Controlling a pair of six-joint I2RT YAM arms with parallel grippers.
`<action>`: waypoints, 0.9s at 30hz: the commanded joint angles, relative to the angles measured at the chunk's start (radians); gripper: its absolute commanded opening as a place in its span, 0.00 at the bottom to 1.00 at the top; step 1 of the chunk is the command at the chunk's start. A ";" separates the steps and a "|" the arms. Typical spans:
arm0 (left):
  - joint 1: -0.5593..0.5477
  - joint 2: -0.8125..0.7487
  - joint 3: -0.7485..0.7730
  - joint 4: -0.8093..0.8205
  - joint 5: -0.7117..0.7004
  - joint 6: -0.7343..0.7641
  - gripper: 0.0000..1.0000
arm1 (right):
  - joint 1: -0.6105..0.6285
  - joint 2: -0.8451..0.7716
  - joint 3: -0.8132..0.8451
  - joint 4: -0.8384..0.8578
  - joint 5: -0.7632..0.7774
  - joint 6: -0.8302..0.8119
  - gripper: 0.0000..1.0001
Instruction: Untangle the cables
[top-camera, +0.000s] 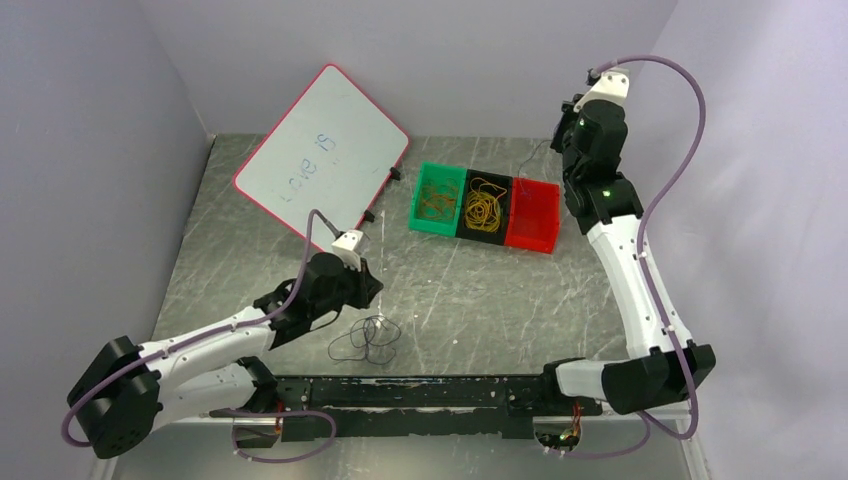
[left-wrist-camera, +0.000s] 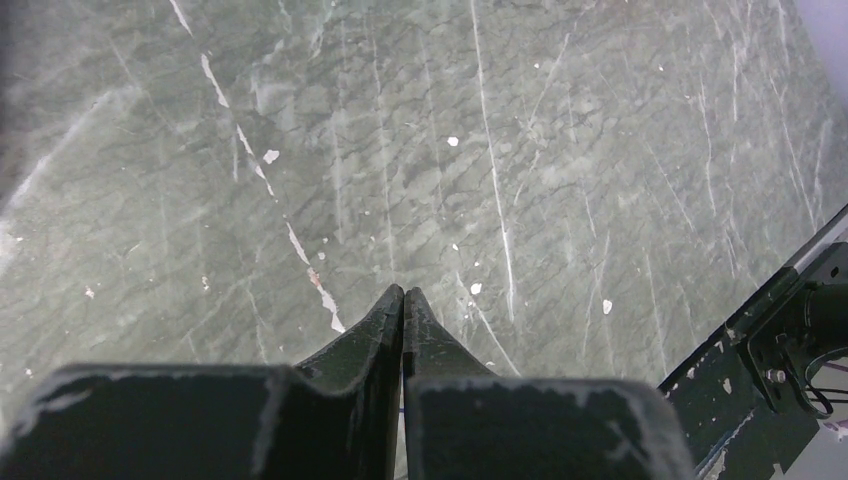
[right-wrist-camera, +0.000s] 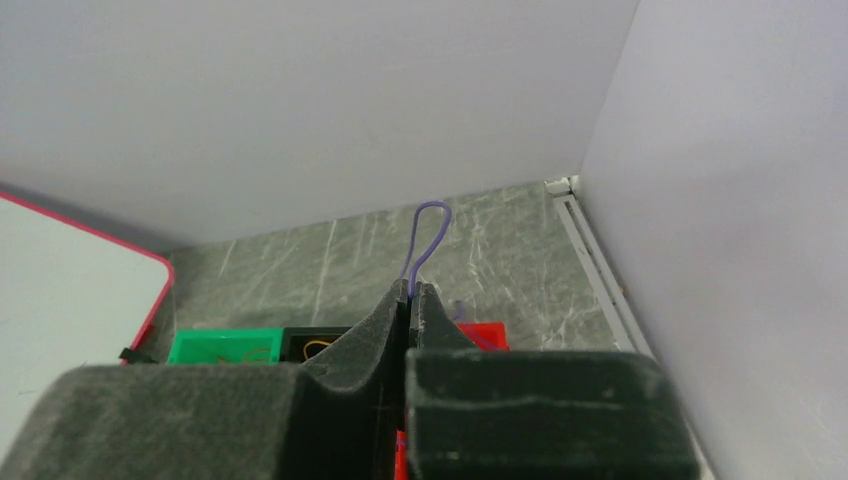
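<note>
"Top external view: where are the cables seen?"

"A small tangle of thin black loops (top-camera: 367, 338) is seen lying on the scratched grey tabletop (top-camera: 480, 300). It is well apart from the black bin (top-camera: 485, 235), to that bin's left and toward the arm bases. Yellow loops (top-camera: 486, 203) are heaped inside the black bin. Orange and yellow loops (top-camera: 436, 200) are held in the green bin (top-camera: 432, 228), which is set against the black bin's left side. A red bin (top-camera: 532, 215) is set against its right side."

"How is the left gripper found?"

"The left gripper (top-camera: 374, 290) is placed on the black bin's side of the tangle, just beside the loops. Whether they are touched cannot be told. In the left wrist view its fingers (left-wrist-camera: 360, 340) are seen pressed together tip to tip over the tabletop."

"And the right gripper?"

"The right gripper (right-wrist-camera: 410, 290) is seen clamped on a thin purple loop (right-wrist-camera: 427, 235), which is held upright above the fingertips. The gripper is raised beyond the black bin's far right, over the red bin's end of the row."

"Is anything else noted?"

"A red-rimmed whiteboard (top-camera: 320, 150) is seen tilted, to the far left of the black bin."
</note>
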 joint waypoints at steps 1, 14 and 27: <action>0.020 -0.025 0.025 -0.032 -0.013 0.017 0.07 | -0.034 0.030 -0.029 0.069 -0.050 0.002 0.00; 0.029 -0.057 0.023 -0.077 -0.030 0.021 0.07 | -0.126 0.121 -0.057 0.130 -0.103 0.026 0.00; 0.030 -0.056 0.026 -0.087 -0.024 0.020 0.07 | -0.156 0.149 -0.147 0.148 -0.227 0.042 0.00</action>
